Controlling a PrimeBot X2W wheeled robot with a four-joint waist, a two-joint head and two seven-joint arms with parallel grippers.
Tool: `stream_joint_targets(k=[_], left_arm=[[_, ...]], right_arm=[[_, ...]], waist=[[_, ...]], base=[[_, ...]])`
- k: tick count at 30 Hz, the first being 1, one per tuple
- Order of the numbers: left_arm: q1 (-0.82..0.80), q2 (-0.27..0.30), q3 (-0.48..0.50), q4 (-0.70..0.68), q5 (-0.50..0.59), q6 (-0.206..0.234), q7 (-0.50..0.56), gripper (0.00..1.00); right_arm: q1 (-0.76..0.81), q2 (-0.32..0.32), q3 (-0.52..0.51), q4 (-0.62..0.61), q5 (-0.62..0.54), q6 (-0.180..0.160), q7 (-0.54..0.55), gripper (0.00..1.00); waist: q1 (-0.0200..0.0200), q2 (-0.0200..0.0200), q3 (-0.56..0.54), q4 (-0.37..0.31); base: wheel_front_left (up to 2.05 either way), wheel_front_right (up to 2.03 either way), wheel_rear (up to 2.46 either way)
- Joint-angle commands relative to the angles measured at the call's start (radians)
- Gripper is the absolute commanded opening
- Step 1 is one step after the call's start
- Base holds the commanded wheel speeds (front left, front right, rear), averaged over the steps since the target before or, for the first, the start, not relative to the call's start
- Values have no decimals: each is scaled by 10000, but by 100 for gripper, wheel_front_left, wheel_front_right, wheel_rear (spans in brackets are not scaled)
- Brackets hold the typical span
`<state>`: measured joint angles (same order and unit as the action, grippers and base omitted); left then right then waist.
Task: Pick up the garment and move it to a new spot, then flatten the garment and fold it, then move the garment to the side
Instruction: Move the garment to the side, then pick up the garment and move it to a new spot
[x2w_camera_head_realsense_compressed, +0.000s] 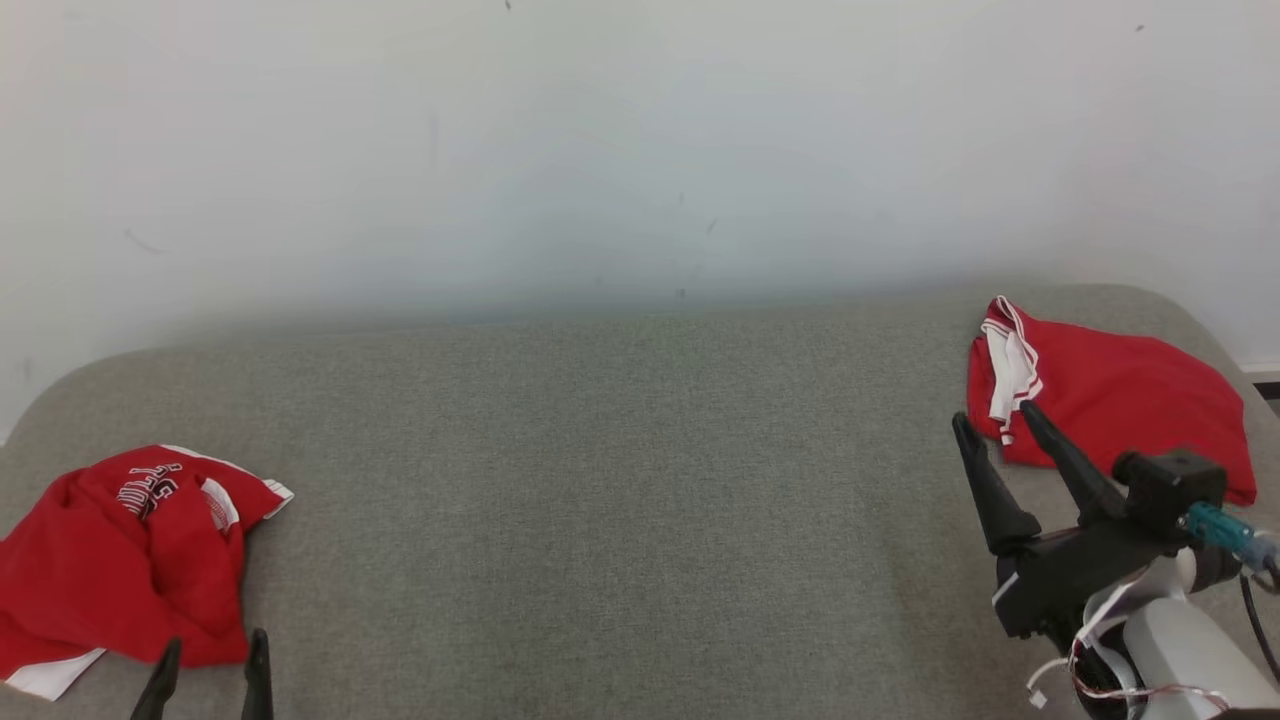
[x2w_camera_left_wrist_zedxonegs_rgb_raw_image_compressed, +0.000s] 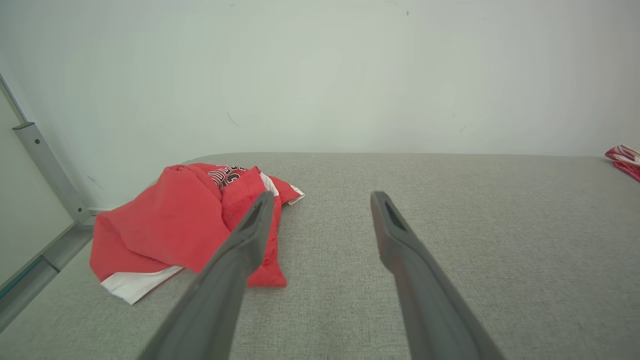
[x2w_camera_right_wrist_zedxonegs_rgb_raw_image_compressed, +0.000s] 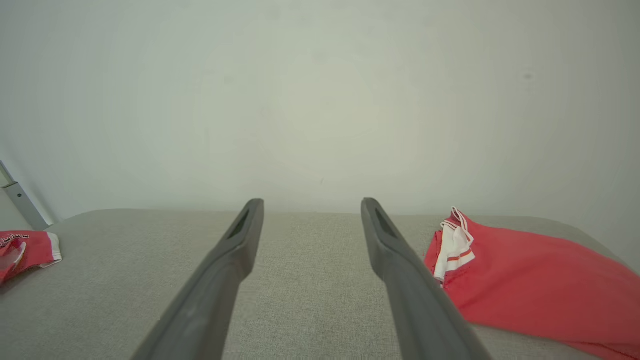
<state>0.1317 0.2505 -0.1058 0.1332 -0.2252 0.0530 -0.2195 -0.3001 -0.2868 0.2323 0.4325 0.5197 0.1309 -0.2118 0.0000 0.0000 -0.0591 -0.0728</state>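
A crumpled red garment (x2w_camera_head_realsense_compressed: 120, 560) with black lettering and white trim lies at the near left of the grey padded surface (x2w_camera_head_realsense_compressed: 620, 500). My left gripper (x2w_camera_head_realsense_compressed: 214, 648) stands open just in front of its near edge, with nothing between the fingers. In the left wrist view the garment (x2w_camera_left_wrist_zedxonegs_rgb_raw_image_compressed: 170, 225) sits left of and behind the open gripper (x2w_camera_left_wrist_zedxonegs_rgb_raw_image_compressed: 322, 196). A second red garment (x2w_camera_head_realsense_compressed: 1120, 400) with white striped trim lies flatter at the far right. My right gripper (x2w_camera_head_realsense_compressed: 995, 415) hovers open beside its left edge. The right wrist view shows that garment (x2w_camera_right_wrist_zedxonegs_rgb_raw_image_compressed: 525, 280) to the right of the open gripper (x2w_camera_right_wrist_zedxonegs_rgb_raw_image_compressed: 312, 202).
A pale wall (x2w_camera_head_realsense_compressed: 600, 150) rises directly behind the surface. The surface's corners are rounded. A metal frame post (x2w_camera_left_wrist_zedxonegs_rgb_raw_image_compressed: 45, 165) stands off its left side. The crumpled garment's edge (x2w_camera_right_wrist_zedxonegs_rgb_raw_image_compressed: 25, 247) shows at the far left of the right wrist view.
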Motion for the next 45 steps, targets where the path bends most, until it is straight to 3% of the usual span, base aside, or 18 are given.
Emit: stream_joint_targets(k=[1,7,11,18,23,45], left_arm=[[77,26,-47,-17,-67,64,42,100],[19,-20,-139,47,-98,97,39,100],[141,168,-118,203,172,371,283,100],[95,330,-106,222,241,506,310,100],[116,256,135,160,-137,495,45,100],[-56,592,177,57,-17,841,98,100]], right_arm=[[272,117,-249,-127,-313,-5,-97,100],[1217,740,-1210,-684,-1290,-5,-148,100],[1851,1220,-1869,-1189,-1930,-5,40,100],[2381,1696,-2686,-1705,-2370,-5,412,100],[2593,1903,-2886,-1938,-2333,-5,494,100],[2818,2199,-3112,-1877,-2298,-5,250,100]], waist=[[0,0,-29,69],[0,0,-117,260],[0,0,-179,285],[0,0,-261,222],[0,0,-266,146],[0,0,-234,159]], base=[[0,0,0],[0,0,0],[0,0,0],[0,0,0],[0,0,0],[0,0,0]])
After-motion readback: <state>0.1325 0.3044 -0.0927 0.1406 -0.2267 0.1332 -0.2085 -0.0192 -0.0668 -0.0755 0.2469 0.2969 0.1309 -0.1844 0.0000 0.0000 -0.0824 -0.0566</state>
